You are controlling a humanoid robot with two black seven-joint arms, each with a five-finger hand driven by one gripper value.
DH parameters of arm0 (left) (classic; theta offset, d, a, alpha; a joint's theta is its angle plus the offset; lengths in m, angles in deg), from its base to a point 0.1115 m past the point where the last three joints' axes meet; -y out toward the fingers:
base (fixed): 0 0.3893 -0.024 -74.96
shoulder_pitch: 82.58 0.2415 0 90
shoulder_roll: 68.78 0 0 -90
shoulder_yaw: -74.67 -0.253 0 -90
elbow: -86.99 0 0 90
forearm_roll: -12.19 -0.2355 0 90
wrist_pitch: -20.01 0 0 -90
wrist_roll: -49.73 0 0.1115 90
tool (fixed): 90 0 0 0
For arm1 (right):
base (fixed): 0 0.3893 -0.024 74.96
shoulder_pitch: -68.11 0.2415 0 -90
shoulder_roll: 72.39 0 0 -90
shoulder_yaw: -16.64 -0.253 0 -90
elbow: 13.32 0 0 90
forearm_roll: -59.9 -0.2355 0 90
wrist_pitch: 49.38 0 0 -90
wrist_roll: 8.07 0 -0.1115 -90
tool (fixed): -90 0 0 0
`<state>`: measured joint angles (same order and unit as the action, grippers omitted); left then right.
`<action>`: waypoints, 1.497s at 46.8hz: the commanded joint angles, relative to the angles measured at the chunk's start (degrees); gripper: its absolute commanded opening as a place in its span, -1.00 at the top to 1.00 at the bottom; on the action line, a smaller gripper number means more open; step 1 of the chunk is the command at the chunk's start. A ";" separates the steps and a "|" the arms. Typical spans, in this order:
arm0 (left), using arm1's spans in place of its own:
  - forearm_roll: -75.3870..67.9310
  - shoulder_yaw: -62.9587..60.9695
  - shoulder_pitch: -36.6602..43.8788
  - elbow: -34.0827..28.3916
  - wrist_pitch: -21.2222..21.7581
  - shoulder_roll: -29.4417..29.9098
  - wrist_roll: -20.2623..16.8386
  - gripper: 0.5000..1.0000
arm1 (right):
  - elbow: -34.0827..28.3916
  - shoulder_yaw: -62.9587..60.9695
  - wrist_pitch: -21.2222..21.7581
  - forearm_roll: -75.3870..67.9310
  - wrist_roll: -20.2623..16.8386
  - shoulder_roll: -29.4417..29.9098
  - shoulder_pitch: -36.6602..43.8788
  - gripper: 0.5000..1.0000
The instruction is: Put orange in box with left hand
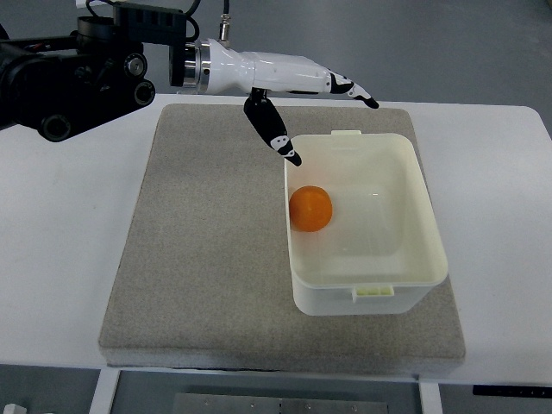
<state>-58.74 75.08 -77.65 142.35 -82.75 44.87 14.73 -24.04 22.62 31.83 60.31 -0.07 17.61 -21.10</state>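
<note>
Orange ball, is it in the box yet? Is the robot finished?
Yes, the orange already sits inside the white box, by its left wall. The left hand is above the box's far left corner, fingers open and holding nothing. All that looks left is pulling the arm away.

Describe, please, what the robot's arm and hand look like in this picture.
The left arm is bulky black metal with round joints and a black cable on top. A silver ring joins it to the left hand, which has a glossy white shell and white fingers with black joints and tips.
</note>
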 commanded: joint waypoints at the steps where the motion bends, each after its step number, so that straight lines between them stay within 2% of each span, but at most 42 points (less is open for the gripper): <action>1: 0.00 -0.15 0.87 -1.91 0.02 0.08 0.01 -0.85 | 0.00 0.00 0.00 0.03 0.00 0.00 0.00 -0.73; 6: 0.09 0.38 1.66 -7.35 0.11 0.08 0.01 -0.84 | 0.00 0.00 0.00 -0.06 0.00 0.00 0.00 -0.73; 15: 3.33 0.47 4.12 -21.86 1.77 -0.97 0.01 -0.84 | 0.00 0.00 0.00 0.03 0.00 0.00 0.00 -0.73; 26: 12.83 0.03 6.94 -33.90 2.30 -6.86 0.01 -0.80 | 0.00 0.00 0.00 0.03 0.00 0.00 0.00 -0.73; 41: 20.03 0.38 10.54 -40.85 2.30 -12.22 0.01 -0.65 | 0.00 0.00 0.00 0.03 0.00 0.00 0.00 -0.73; 48: 23.91 -0.15 12.12 -41.38 2.39 -12.49 0.01 -0.75 | 0.00 0.00 0.00 0.03 0.00 0.00 0.00 -0.73; 50: 24.26 0.03 12.39 -41.29 2.65 -12.49 0.01 -0.83 | 0.00 0.00 0.00 0.03 0.00 0.00 0.00 -0.73; 54: 24.43 0.47 13.09 -40.85 4.76 -12.49 0.01 -0.96 | 0.00 0.00 0.00 0.03 0.00 0.00 0.00 -0.73; 70: 34.98 0.29 16.52 -40.59 13.99 -12.66 0.01 -0.97 | 0.00 0.00 0.00 0.03 0.00 0.00 0.00 -0.73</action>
<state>-25.82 75.48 -61.36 101.70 -69.96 32.27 14.73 -24.04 22.62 31.83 60.31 -0.07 17.61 -21.11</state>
